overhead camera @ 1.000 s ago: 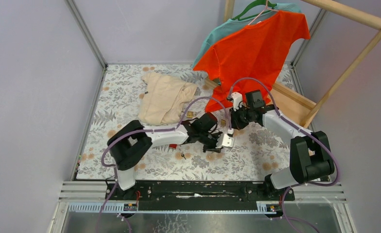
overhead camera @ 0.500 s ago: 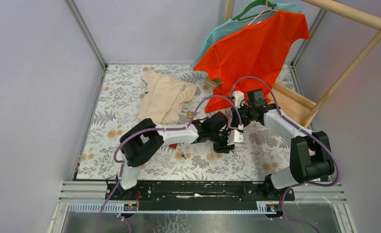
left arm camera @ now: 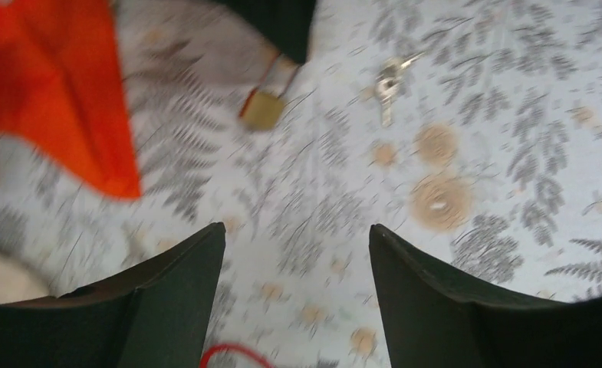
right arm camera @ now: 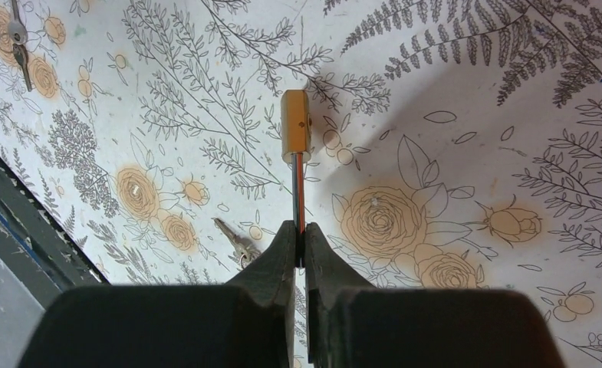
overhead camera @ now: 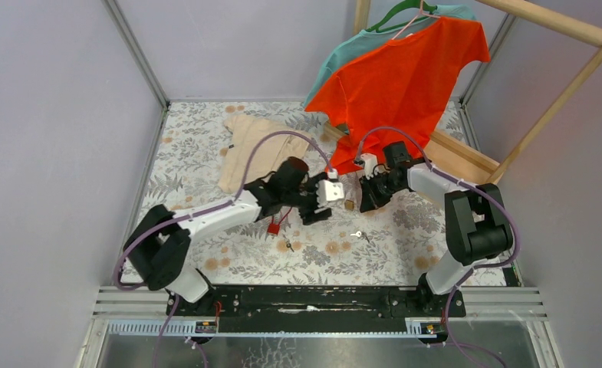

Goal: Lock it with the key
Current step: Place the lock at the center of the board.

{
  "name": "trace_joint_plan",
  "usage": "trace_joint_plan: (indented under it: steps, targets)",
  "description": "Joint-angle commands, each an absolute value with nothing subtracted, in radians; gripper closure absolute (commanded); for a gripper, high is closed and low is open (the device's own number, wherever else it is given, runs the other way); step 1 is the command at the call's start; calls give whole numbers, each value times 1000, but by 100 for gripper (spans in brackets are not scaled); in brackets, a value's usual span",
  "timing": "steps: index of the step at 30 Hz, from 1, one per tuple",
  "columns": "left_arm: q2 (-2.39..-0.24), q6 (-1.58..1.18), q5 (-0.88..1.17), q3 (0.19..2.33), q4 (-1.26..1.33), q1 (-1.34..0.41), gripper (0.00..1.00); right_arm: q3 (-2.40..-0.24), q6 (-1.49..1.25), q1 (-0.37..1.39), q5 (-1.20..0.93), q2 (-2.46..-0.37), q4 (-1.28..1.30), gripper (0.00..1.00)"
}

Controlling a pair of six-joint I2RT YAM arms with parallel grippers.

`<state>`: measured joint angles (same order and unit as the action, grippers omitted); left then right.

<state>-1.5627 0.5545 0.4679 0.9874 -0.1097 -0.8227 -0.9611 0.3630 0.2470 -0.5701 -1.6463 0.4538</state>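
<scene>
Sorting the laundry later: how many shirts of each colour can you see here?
Orange shirt: 1
Teal shirt: 1
Beige shirt: 1
Total: 3

Even white light filled the overhead view. The floral tablecloth (overhead camera: 186,161) read clearly, and the arms threw only faint, soft shadows on it. The left wrist view was smeared beyond the fingers: the orange shirt (left arm camera: 52,92), the key (left arm camera: 388,77) and the leaf pattern all had streaked edges, and the dark fingers (left arm camera: 175,307) showed no detail. The right wrist view was sharp on the padlock (right arm camera: 295,126), with a broad soft shadow on the cloth up and to its right. The black fingers (right arm camera: 282,261) near the lens were dim and slightly soft.
</scene>
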Motion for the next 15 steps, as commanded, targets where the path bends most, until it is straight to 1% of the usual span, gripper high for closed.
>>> trace_joint_plan:
  steps: [1, 3, 6, 11, 12, 15]
  targets:
    - [-1446, 489, 426, 929, -100, -715, 23, -1023, 377, 242, -595, -1688, 489, 90]
    - [-1404, 470, 416, 900, -71, -676, 20, -1026, 379, 243, -574, -1696, 491, 84]
    - [-1356, 448, 375, 862, -33, -635, 12, -1024, 379, 243, -532, -1684, 487, 67]
    - [-1316, 390, 327, 836, -10, -568, 2, -1003, 387, 242, -460, -1624, 458, 45]
    - [-1316, 379, 321, 838, -7, -554, 0, -998, 389, 242, -450, -1609, 452, 42]
    - [-1343, 357, 309, 861, -28, -531, 0, -986, 396, 242, -437, -1568, 436, 36]
